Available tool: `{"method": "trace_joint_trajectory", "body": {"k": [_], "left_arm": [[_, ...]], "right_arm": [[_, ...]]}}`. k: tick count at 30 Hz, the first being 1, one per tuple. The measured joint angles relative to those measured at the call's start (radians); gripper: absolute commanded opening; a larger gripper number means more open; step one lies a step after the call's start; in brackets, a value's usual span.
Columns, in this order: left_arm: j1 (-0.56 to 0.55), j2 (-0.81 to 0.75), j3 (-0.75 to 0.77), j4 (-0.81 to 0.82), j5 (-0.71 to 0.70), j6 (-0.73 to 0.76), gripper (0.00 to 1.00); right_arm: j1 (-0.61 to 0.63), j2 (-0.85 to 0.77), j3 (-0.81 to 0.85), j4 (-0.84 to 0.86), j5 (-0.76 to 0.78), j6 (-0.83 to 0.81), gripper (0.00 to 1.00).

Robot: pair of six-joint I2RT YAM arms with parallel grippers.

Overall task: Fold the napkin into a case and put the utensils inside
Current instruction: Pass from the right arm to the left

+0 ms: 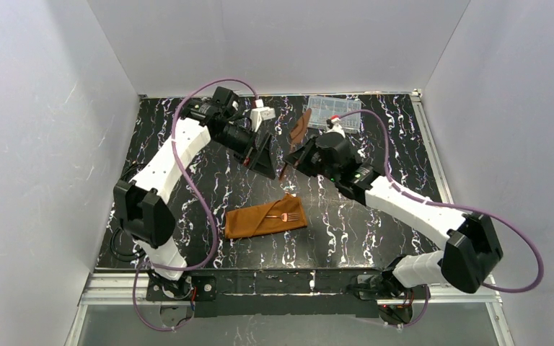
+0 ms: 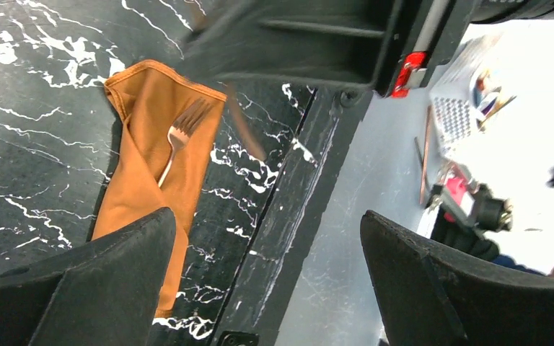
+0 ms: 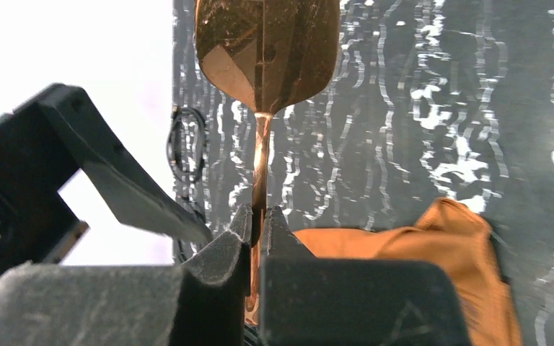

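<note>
The rust-orange napkin point(image 1: 260, 222) lies folded into a narrow flat case at the middle of the table, also seen in the left wrist view point(image 2: 144, 166) and the right wrist view point(image 3: 433, 252). A copper fork point(image 1: 290, 215) rests on it, tines showing point(image 2: 184, 128), its handle running down into a fold. My right gripper point(image 1: 297, 153) hangs above the table behind the case, shut on the handle of a copper spatula point(image 3: 267, 50), whose blade sticks out beyond the fingertips. My left gripper point(image 1: 263, 160) hovers close beside it, open point(image 2: 267, 245) and holding nothing.
A clear plastic compartment box point(image 1: 334, 112) stands at the back of the black marbled table point(image 1: 375, 223). The two grippers are close together above the table's middle back. The near table edge and metal frame point(image 2: 288, 238) lie well away from the left jaws. White walls enclose three sides.
</note>
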Motion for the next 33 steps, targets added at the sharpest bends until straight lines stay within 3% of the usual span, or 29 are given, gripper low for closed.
{"method": "trace_joint_trajectory", "body": {"k": [5, 10, 16, 19, 21, 22, 25, 31, 33], "left_arm": [[-0.077, -0.111, -0.111, 0.071, -0.082, 0.058, 0.97], [-0.106, -0.194, -0.182, 0.157, -0.203, 0.1, 0.88], [-0.1, -0.225, -0.189, 0.222, -0.255, 0.111, 0.55], [-0.1, -0.225, -0.189, 0.23, -0.249, 0.111, 0.3], [-0.1, -0.224, -0.188, 0.227, -0.235, 0.111, 0.06], [-0.1, -0.224, -0.186, 0.218, -0.225, 0.108, 0.0], [-0.079, -0.211, -0.17, 0.196, -0.275, 0.093, 0.0], [-0.076, -0.208, -0.166, 0.174, -0.262, 0.1, 0.0], [-0.081, -0.223, -0.175, 0.172, -0.233, 0.108, 0.0]], "right_arm": [[0.081, 0.059, 0.074, 0.043, 0.065, 0.072, 0.01], [0.107, 0.061, 0.108, 0.084, 0.095, 0.121, 0.01], [0.126, 0.066, 0.108, 0.09, 0.106, 0.161, 0.01], [0.142, 0.066, 0.108, 0.096, 0.111, 0.177, 0.01], [0.149, 0.066, 0.108, 0.103, 0.116, 0.179, 0.01], [0.153, 0.068, 0.108, 0.109, 0.121, 0.179, 0.01], [0.158, 0.067, 0.108, 0.119, 0.133, 0.177, 0.02], [0.161, 0.043, 0.073, 0.148, 0.101, 0.154, 0.69], [0.144, -0.003, 0.02, 0.158, 0.047, 0.121, 0.85]]}}
